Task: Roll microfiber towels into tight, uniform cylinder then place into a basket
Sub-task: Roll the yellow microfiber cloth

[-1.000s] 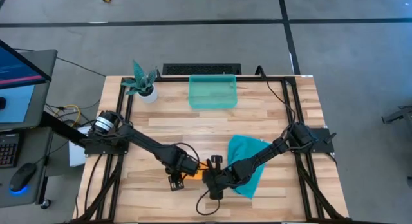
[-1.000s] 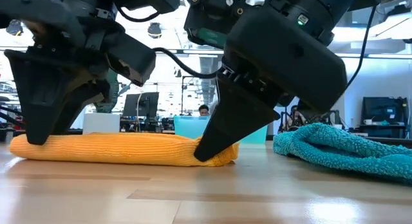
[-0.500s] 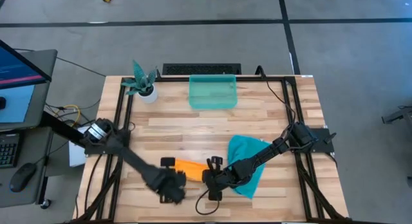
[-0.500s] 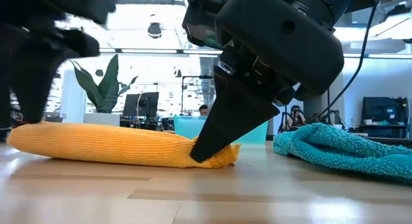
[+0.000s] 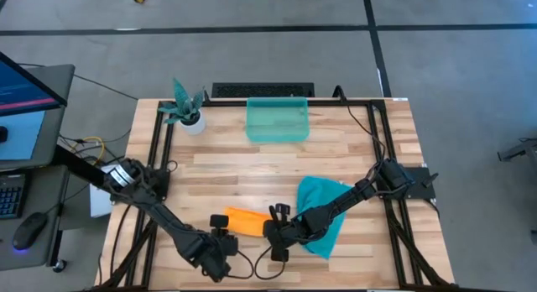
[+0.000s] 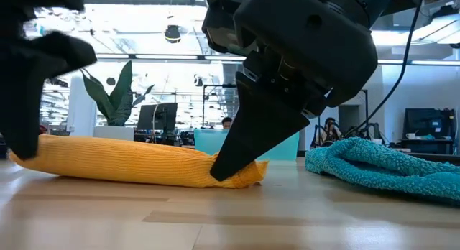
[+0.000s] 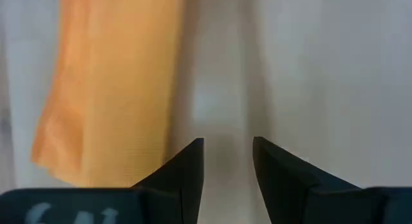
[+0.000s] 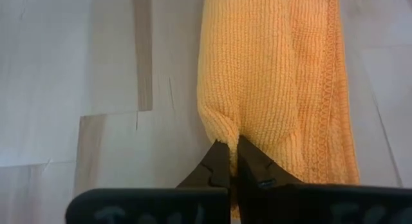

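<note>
Two microfiber towels on wooden desk: one orange towel, rolled, near front edge; one teal towel, rumpled, just right of it. One teal basket at back. One potted plant. Right gripper pinched onto orange roll's end. Left gripper parted, holding nothing, beside roll

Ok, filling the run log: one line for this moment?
orange towel: rolled, on table | right gripper: shut on its end | left gripper: open beside it | basket: no towel inside

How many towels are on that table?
2. The orange towel, rolled up, lies near the front edge, its end pinched by the right pincer. The teal towel lies rumpled just right of it. None seems hidden.
</note>
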Robot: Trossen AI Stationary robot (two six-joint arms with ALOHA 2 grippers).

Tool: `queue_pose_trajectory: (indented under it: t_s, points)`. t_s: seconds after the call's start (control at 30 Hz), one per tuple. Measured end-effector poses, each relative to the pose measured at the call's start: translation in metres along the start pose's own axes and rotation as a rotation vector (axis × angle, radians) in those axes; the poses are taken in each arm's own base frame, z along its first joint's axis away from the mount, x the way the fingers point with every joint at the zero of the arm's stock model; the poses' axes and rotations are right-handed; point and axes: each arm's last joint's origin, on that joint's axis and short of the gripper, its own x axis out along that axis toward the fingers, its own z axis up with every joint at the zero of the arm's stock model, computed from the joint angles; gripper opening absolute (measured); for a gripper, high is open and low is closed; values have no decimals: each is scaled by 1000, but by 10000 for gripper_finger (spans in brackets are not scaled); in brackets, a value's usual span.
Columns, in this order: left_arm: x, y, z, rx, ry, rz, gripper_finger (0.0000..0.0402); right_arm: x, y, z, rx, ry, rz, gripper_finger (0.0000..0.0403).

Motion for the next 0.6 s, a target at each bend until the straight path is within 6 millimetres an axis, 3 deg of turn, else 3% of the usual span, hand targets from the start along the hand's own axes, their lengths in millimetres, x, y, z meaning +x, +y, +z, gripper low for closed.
queue_pose_trajectory:
  t_s: [0.23,0.6]
  points:
    - [14,12,-7,-33,31,33,126,0,0,0,0,1,3,19]
    - [9,11,0,-38,-21,68,126,-3,4,8,46,38,115,17]
